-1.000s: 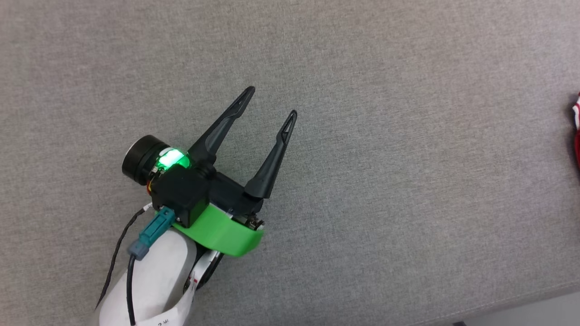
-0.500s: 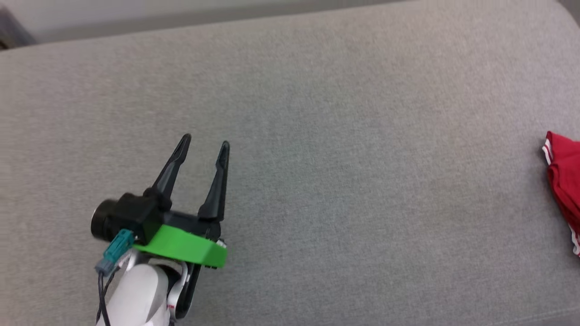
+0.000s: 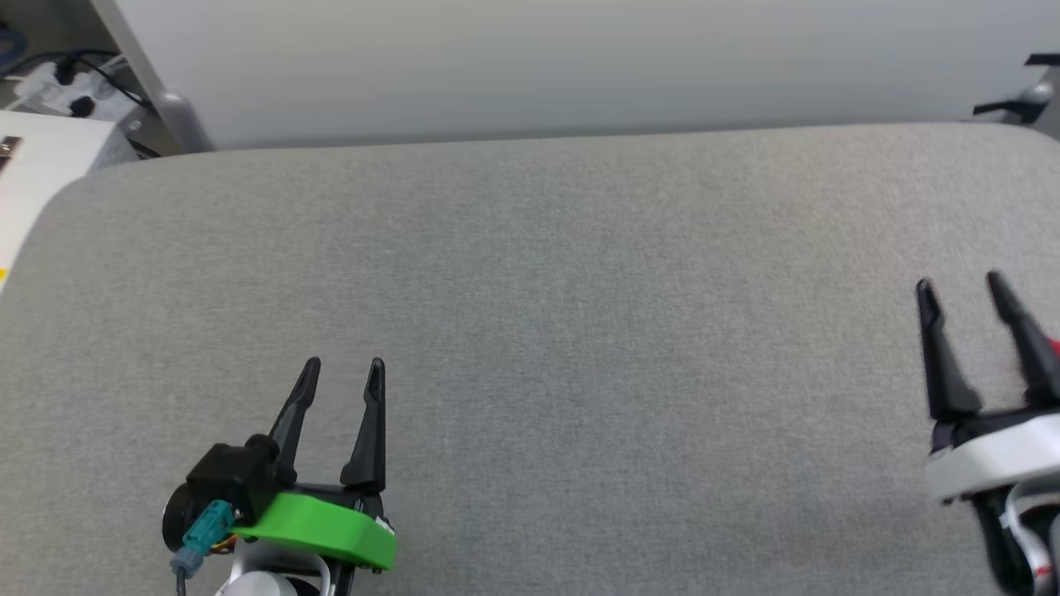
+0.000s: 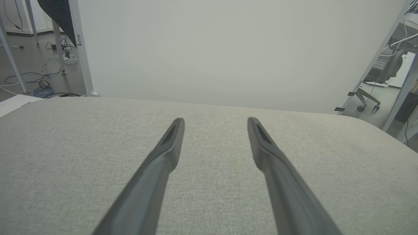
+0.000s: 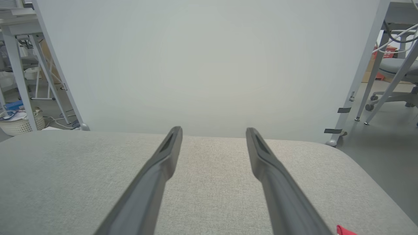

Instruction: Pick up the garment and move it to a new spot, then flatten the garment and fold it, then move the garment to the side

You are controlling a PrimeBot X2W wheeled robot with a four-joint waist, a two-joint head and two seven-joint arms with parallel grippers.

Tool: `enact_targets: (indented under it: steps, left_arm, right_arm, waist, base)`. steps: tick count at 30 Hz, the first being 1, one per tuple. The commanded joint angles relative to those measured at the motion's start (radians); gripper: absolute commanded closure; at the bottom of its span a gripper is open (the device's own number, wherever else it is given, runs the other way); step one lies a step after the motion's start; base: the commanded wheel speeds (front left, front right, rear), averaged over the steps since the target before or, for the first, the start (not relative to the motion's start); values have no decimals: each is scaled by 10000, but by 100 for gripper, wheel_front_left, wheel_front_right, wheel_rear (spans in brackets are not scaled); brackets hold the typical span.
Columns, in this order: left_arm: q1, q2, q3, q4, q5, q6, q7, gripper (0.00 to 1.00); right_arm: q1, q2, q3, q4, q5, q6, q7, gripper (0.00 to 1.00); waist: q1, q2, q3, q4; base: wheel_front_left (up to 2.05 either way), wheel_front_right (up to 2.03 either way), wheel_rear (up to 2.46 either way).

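Pointing away from the robot, the left gripper sits low at the left over a wide grey cushion. Its two dark fingers are spread apart with bare fabric between them and nothing held. A bright green collar wraps its base, and a teal plug with a thin black cable hangs off the camera block at its left side. The right gripper stands at the far right of the head view above a white collar. Its fingers are likewise wide open and empty, tips over the cushion's woven cover.

The garment appears as a small red sliver just beside the outer finger of the right gripper, toward the cushion's right side. The right wrist view catches a red corner of it at the bottom edge, just right of the right-hand finger. Whether that finger touches it cannot be told, and too little cloth shows for any print to be read.

Behind the cushion stands a plain pale panel with strips of dark tape on its right post. A white box at the upper left carries a small dark mark, too small to read. A wheeled chair stands to the right of the panel, and a white basket and loose cables lie to the left.
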Motion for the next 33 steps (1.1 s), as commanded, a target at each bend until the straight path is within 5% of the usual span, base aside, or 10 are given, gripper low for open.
enact_targets:
  steps: [1, 15, 33]
  left_arm:
    - [174, -73, 65, 57, 157, -105, -58, 0]
    - [530, -725, 950, 384, 812, -518, -58, 0]
    - [439, -913, 892, 444, 1076, -626, -59, 0]
  right_arm:
    - [277, 141, 107, -16, -120, -7, -197, 0]
    - [1303, 1177, 856, 957, -795, -7, -1212, 0]
    - [1007, 1323, 831, 1290, -903, -7, -1434, 0]
  waist:
    - [1, 0, -500, 472]
    - [1, 0, -719, 614]
    - [1, 0, -694, 495]
  base:
    - [0, 0, 0]
    - [0, 0, 0]
    - [0, 0, 0]
